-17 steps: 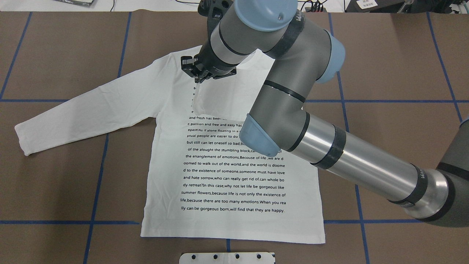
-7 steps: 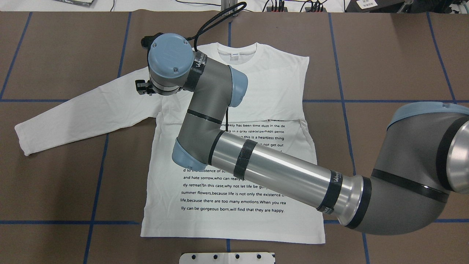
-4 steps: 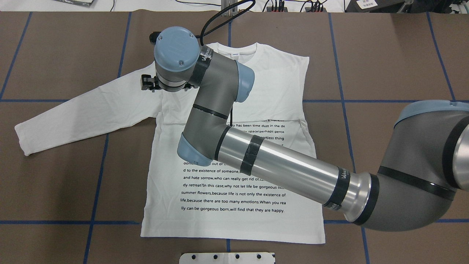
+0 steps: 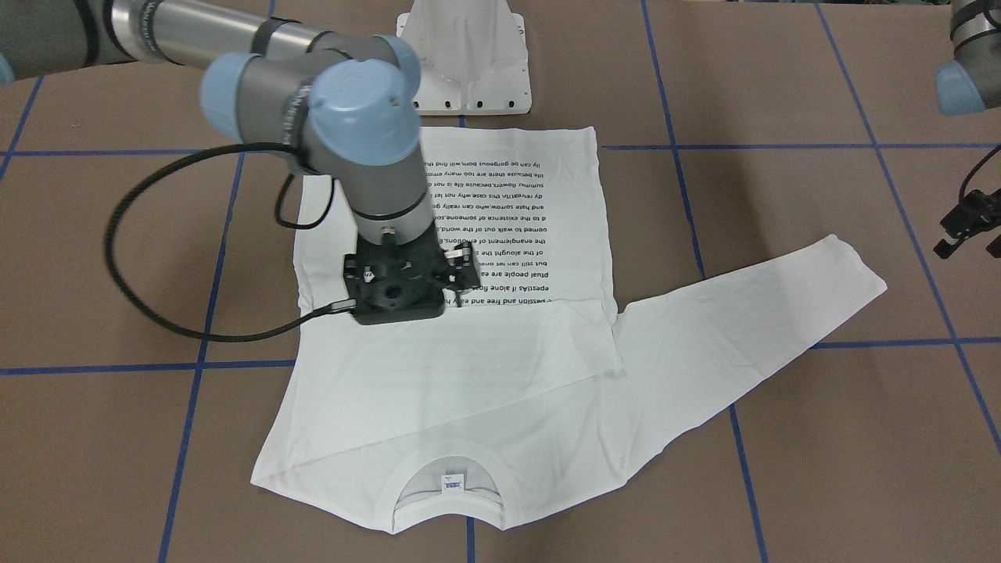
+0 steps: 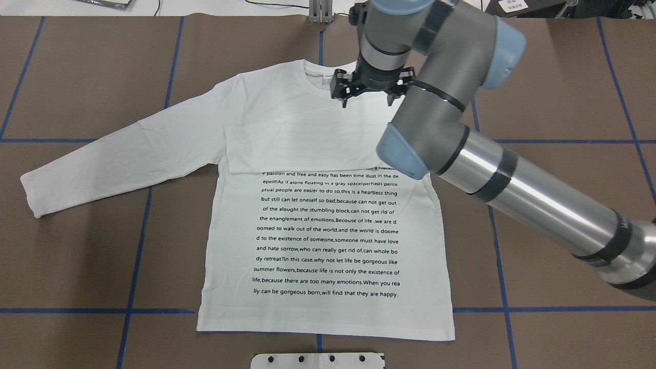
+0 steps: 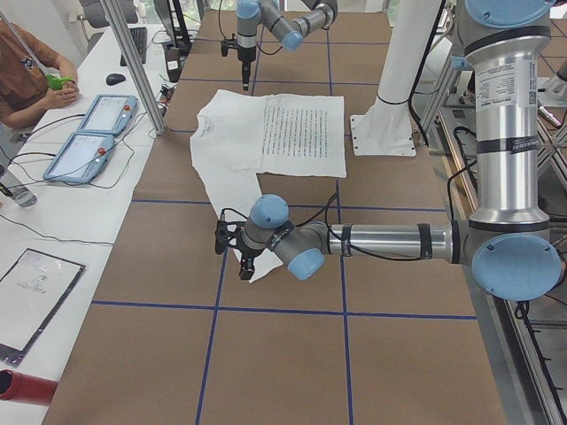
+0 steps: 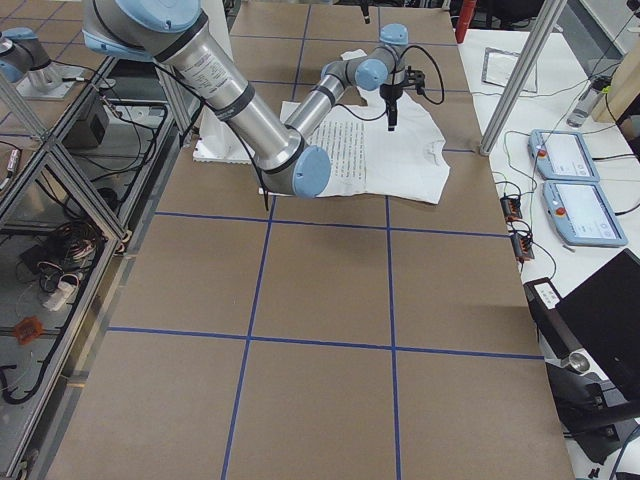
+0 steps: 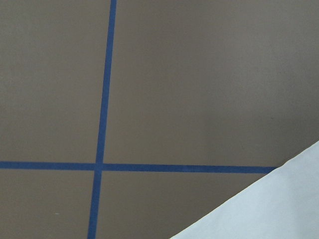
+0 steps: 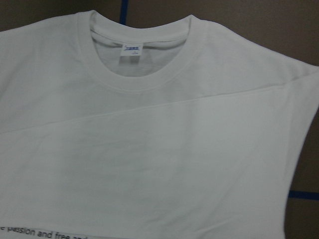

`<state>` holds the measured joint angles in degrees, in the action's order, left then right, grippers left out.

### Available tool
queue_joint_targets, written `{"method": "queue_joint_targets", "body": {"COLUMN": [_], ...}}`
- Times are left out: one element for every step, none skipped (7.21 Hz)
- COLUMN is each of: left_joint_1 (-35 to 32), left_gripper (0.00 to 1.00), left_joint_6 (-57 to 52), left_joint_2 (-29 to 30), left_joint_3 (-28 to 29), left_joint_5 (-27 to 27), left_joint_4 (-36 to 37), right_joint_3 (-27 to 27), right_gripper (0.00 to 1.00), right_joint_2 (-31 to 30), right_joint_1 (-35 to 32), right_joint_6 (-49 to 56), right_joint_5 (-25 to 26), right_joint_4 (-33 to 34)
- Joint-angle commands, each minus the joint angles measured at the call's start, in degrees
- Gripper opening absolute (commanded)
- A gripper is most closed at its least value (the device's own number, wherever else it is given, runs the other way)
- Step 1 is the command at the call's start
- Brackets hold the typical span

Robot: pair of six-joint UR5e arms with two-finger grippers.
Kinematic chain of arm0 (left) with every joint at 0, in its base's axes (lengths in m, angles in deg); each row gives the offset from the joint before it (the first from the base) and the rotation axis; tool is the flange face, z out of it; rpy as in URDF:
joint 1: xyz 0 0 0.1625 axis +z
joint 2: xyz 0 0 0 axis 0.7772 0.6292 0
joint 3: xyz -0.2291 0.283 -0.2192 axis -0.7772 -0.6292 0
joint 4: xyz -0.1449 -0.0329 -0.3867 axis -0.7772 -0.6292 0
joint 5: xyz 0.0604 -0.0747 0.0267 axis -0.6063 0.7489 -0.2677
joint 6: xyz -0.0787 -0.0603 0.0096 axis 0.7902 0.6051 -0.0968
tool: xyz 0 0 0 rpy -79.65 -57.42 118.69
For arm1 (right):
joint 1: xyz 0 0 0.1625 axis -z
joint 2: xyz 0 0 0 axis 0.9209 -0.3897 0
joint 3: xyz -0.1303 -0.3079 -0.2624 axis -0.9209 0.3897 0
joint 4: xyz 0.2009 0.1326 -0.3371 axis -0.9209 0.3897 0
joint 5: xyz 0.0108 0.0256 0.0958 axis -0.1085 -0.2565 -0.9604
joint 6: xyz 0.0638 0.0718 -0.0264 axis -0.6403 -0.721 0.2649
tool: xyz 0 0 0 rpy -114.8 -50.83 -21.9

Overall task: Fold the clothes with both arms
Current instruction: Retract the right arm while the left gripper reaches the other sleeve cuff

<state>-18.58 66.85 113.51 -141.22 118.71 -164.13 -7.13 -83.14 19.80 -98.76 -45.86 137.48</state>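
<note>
The white long-sleeved shirt (image 5: 328, 230) lies flat with its black text up. One sleeve (image 5: 118, 159) stretches out to the left in the overhead view; the other is folded across the chest. My right gripper (image 5: 367, 102) hangs open above the upper chest beside the collar (image 9: 137, 74), holding nothing. The right wrist view looks down on the collar and neck label (image 9: 131, 50). My left gripper (image 4: 968, 249) hovers open beyond the outstretched cuff (image 4: 860, 274), apart from it. The left wrist view shows only a sleeve corner (image 8: 279, 209).
The white pedestal base (image 4: 465, 55) stands at the shirt's hem. Blue tape lines (image 5: 133, 256) grid the brown table. A side table with two tablets (image 6: 89, 133) and upright posts runs along the far edge, where a person's hand (image 6: 55, 81) rests.
My right gripper let the folded sleeve lie on the chest, swung over to the shirt's right shoulder, then came back right to above the collar. The shirt has stayed still over the last second.
</note>
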Motion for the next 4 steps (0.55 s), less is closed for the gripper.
{"method": "queue_joint_targets", "body": {"left_joint_1": [9.7,13.1,14.3,14.7], "left_gripper": [1.00,0.99,0.99,0.99], "left_joint_6": [13.3,16.7,17.5,17.6], "left_joint_2": [-3.1,-3.3,-3.4,-3.3], "left_joint_3": [-0.6,-0.3,0.6,3.3], "left_joint_5": [-7.0,-9.2,-10.5,-10.9], "left_joint_4": [-5.0,-5.2,-5.6,-7.8], "right_joint_3": [-10.4,-13.4,-15.4,-15.8], "right_gripper": [1.00,1.00,1.00,1.00], "right_joint_2": [-14.9,-19.6,-22.3,-22.5], "right_joint_1": [-8.5,-11.1,-12.4,-13.0], "right_joint_6": [15.8,21.7,26.4,27.2], "right_joint_5": [-6.0,-6.1,-6.4,-6.9], "right_joint_4": [2.3,3.5,6.0,7.7]}}
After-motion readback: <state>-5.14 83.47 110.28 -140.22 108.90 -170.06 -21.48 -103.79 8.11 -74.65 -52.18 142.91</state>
